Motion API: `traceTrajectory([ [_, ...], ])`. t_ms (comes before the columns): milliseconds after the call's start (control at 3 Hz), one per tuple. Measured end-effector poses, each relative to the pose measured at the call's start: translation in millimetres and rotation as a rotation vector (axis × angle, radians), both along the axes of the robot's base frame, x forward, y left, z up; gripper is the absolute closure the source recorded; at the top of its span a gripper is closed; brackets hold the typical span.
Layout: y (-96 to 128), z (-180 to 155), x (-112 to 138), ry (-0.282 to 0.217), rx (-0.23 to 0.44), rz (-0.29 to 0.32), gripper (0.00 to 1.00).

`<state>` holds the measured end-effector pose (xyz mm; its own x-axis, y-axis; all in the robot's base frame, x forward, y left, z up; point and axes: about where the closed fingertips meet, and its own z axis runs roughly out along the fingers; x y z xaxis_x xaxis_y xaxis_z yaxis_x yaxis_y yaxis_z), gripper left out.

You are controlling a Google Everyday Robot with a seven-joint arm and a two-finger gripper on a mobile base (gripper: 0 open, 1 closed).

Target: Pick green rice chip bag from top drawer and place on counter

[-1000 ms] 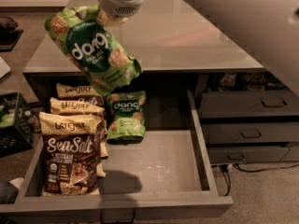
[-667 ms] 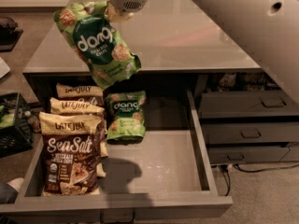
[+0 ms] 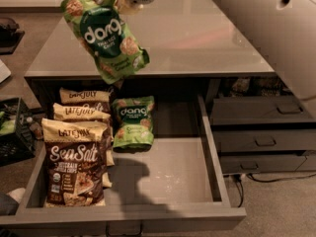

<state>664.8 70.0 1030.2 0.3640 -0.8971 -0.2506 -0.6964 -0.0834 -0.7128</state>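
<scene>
My gripper (image 3: 123,3) is at the top of the camera view, shut on the top edge of a green rice chip bag (image 3: 106,38). The bag hangs tilted in the air over the front left part of the glossy grey counter (image 3: 197,38). Its dark teal circle reads "dang". A second, look-alike green bag (image 3: 132,121) stands at the back of the open top drawer (image 3: 163,172). The fingers are mostly hidden behind the bag's top and the wrist.
Three brown "Sea Salt" Late July bags (image 3: 76,162) stand in a row along the drawer's left side. My pale arm (image 3: 266,28) crosses the upper right. Darker drawers with handles (image 3: 264,132) sit at the right. A black crate (image 3: 12,132) stands on the floor at the left.
The gripper has moved the green bag a little further back, over the counter. The bags in the drawer have not moved.
</scene>
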Motion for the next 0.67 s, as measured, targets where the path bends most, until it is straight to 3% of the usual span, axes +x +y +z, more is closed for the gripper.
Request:
traceTrajectory([
  [667,-21.9,12.0,81.0,0.019,0.072,-0.029,1.00],
])
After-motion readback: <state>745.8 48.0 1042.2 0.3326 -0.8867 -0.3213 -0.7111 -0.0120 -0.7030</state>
